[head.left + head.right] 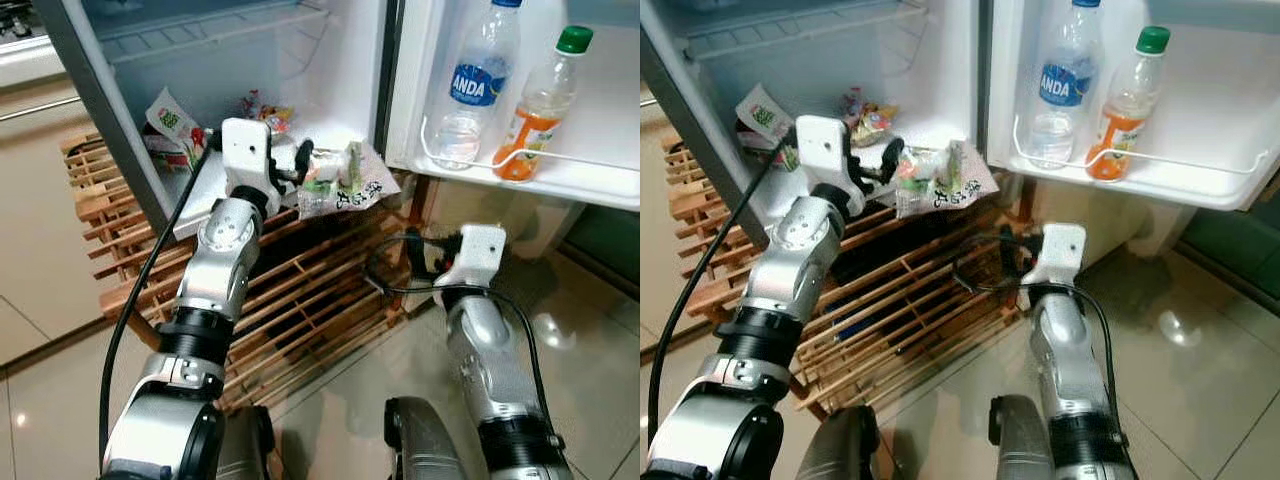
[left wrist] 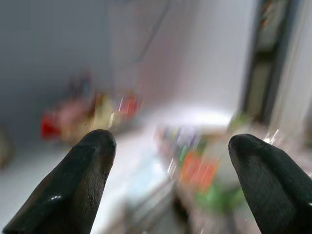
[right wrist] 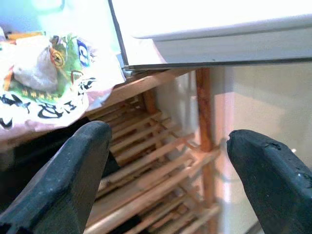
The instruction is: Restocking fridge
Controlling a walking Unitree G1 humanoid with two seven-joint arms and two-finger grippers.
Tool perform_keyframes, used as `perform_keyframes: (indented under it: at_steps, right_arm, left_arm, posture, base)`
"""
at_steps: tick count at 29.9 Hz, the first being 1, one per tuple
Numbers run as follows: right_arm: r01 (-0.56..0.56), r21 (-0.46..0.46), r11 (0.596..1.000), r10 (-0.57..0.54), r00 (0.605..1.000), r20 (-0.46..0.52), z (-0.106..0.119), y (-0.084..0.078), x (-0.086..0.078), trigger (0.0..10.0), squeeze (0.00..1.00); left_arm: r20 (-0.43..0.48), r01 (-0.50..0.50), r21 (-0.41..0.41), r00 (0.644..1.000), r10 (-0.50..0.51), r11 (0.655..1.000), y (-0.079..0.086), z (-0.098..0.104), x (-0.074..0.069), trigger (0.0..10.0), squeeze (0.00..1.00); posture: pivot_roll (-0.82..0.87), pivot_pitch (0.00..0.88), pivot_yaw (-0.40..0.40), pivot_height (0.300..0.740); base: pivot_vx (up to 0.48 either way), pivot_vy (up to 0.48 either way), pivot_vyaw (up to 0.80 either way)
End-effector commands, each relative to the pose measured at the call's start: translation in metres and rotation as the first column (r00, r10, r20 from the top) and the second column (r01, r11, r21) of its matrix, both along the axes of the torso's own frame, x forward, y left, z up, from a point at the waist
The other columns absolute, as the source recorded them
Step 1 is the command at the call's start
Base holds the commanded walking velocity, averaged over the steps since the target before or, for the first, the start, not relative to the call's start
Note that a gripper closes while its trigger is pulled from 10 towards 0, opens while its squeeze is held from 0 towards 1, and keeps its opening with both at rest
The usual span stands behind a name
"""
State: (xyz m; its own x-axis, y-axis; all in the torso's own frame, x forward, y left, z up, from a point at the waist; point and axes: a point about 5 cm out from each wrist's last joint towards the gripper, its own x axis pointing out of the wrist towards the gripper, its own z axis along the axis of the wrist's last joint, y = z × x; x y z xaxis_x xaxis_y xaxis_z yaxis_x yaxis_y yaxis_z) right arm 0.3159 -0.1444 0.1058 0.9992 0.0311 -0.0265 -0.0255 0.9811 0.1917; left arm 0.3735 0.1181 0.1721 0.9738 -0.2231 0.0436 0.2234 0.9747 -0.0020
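Note:
A clear food bag with green print (image 1: 345,182) lies at the front edge of the open fridge's bottom shelf (image 1: 215,185), partly overhanging it. My left gripper (image 1: 297,166) is raised to that shelf, just left of the bag. In the left wrist view its fingers (image 2: 83,180) stand wide apart with nothing between them, and the view is blurred. My right gripper (image 1: 422,256) hangs lower, in front of the wooden rack (image 1: 300,290), and is open and empty (image 3: 165,146). More snack packets (image 1: 265,110) lie deeper on the shelf.
The fridge door (image 1: 600,120) stands open on the right, holding a water bottle (image 1: 478,80) and an orange drink bottle (image 1: 540,110) behind a wire rail. A packet (image 1: 170,122) pokes out at the fridge's left wall. Glossy tiled floor (image 1: 580,330) lies to the right.

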Motion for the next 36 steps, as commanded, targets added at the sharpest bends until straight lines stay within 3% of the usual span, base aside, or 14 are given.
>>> perform_keyframes:
  at_steps: [1,2,6,12,22,28,36]
  right_arm:
    - [0.013,0.047,0.999,-0.012,1.000,-0.022,-0.003,0.000,0.001,10.0,0.00]
    - [0.018,0.114,0.993,-0.014,0.999,-0.029,-0.002,0.005,0.005,10.0,0.00]
    - [0.014,0.184,0.983,-0.011,1.000,-0.017,0.003,0.015,0.013,10.0,0.00]
    - [0.000,0.216,0.976,-0.010,0.999,0.048,0.022,0.023,0.028,10.0,0.00]
    - [-0.073,0.300,0.951,0.040,0.993,0.115,0.048,0.041,0.052,10.0,0.00]
    - [-0.076,0.409,0.909,0.059,0.997,0.054,0.044,0.053,0.062,10.0,0.00]
    - [-0.090,0.437,0.895,0.088,0.996,0.026,0.047,0.061,0.071,10.0,0.00]
  left_arm:
    - [-0.048,-0.017,-0.007,0.999,0.016,1.000,0.009,-0.007,0.001,10.0,0.00]
    - [-0.054,-0.029,-0.012,0.998,0.028,1.000,0.014,-0.008,0.003,10.0,0.00]
    - [-0.041,-0.036,-0.010,0.999,0.036,0.999,0.020,-0.003,0.003,10.0,0.00]
    - [-0.013,-0.035,-0.013,0.999,0.035,0.999,0.023,0.002,0.003,10.0,0.00]
    - [-0.018,-0.007,-0.033,1.000,0.006,0.999,0.011,-0.006,-0.004,10.0,0.00]
    - [-0.008,-0.003,-0.045,1.000,0.002,0.999,0.010,-0.003,-0.005,10.0,0.00]
    - [-0.001,-0.017,-0.037,1.000,0.017,0.999,0.016,-0.002,-0.007,10.0,0.00]
  posture:
    - [-0.14,0.000,0.080,0.596]
    - [-0.14,0.000,0.090,0.596]
    - [-0.13,0.001,0.101,0.596]
    - [-0.12,0.009,0.107,0.596]
    - [-0.10,0.000,0.073,0.596]
    - [-0.07,0.000,0.066,0.596]
    - [-0.05,0.000,0.052,0.596]
  base:
    - [0.000,0.000,0.00]
    - [0.000,0.000,0.00]
    - [0.000,0.000,0.00]
    - [0.000,0.000,0.00]
    - [0.000,0.000,0.00]
    - [0.000,0.000,0.00]
    - [0.000,0.000,0.00]
